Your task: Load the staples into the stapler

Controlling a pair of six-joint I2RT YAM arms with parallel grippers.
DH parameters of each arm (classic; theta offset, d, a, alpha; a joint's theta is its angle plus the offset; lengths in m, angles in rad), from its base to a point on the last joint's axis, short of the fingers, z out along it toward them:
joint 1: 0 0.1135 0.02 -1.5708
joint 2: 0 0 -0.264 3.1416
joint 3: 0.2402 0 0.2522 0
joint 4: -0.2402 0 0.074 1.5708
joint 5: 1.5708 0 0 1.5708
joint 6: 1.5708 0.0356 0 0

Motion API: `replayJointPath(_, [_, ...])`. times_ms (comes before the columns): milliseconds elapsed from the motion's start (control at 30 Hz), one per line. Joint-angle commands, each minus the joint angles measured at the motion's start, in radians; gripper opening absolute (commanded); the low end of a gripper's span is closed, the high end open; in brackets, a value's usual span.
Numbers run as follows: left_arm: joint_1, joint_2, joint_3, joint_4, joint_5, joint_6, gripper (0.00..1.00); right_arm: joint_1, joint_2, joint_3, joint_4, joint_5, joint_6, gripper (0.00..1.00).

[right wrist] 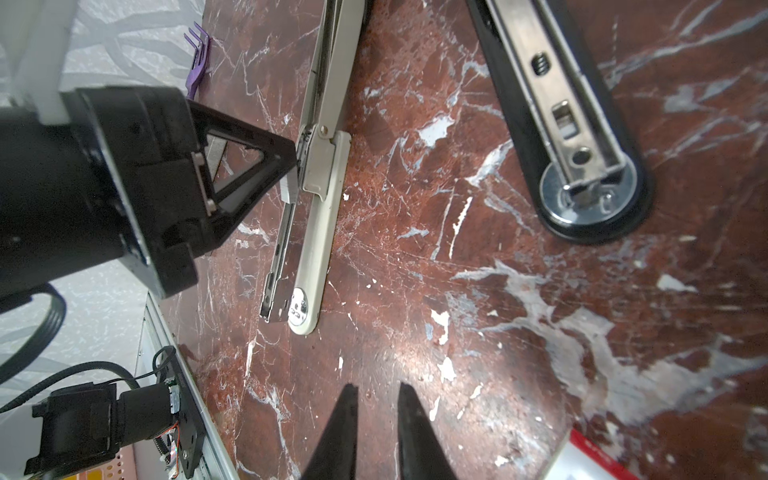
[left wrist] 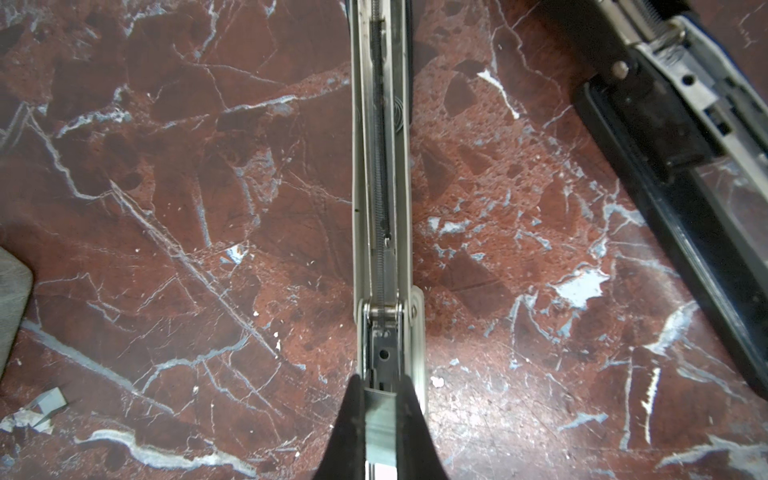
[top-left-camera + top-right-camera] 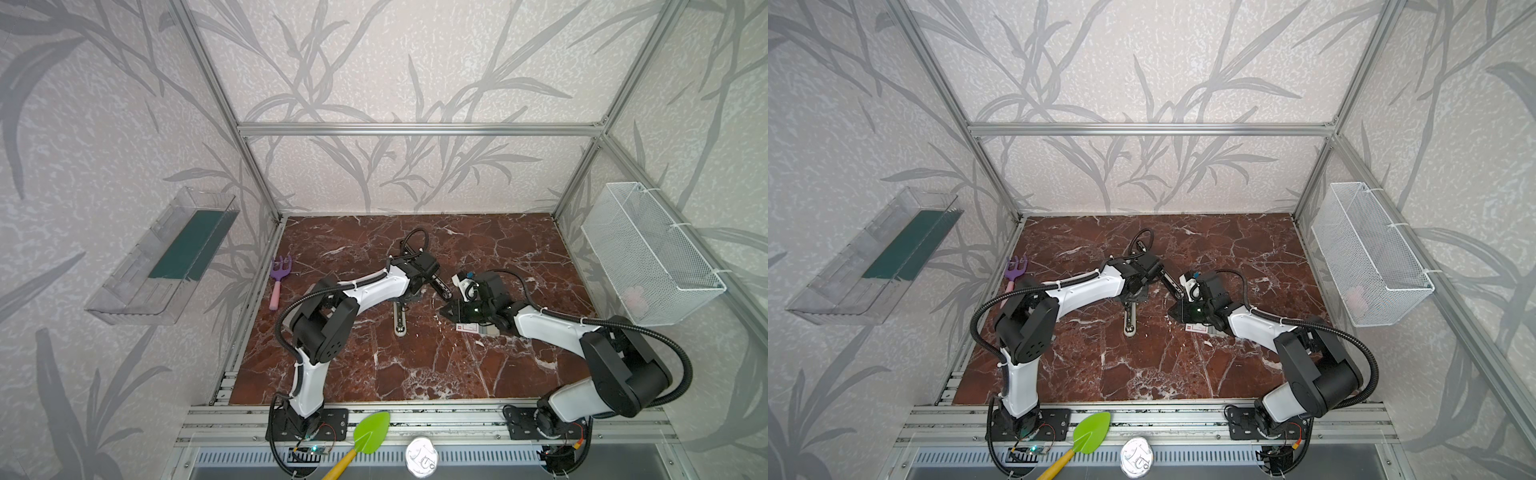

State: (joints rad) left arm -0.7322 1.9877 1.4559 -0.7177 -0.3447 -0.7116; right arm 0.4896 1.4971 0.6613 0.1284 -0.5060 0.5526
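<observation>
We find the left gripper at the beige stapler, its jaws clamped on a grey strip of staples.
We see the strip held right at the hinge of the beige stapler, which lies unfolded on the bench. The black stapler lies opened, silver rail up, near it. Our right gripper hovers low with its jaws a little apart and nothing between them, beside the white box with the red mark.
</observation>
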Motion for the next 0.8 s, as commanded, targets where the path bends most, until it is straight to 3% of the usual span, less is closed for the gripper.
replayJointPath(0, [-0.006, 0.023, -0.009, -0.032, -0.024, -0.022, 0.12, -0.006, -0.023, -0.013, 0.012, -0.012, 0.000, 0.21])
replayJointPath(500, [-0.011, -0.001, -0.004, -0.045, -0.025, -0.020, 0.27, -0.010, -0.023, -0.017, 0.017, -0.016, 0.001, 0.21])
replayJointPath(767, [-0.014, -0.048, -0.006, -0.049, -0.014, -0.012, 0.27, -0.011, -0.024, -0.004, -0.005, -0.019, -0.013, 0.21])
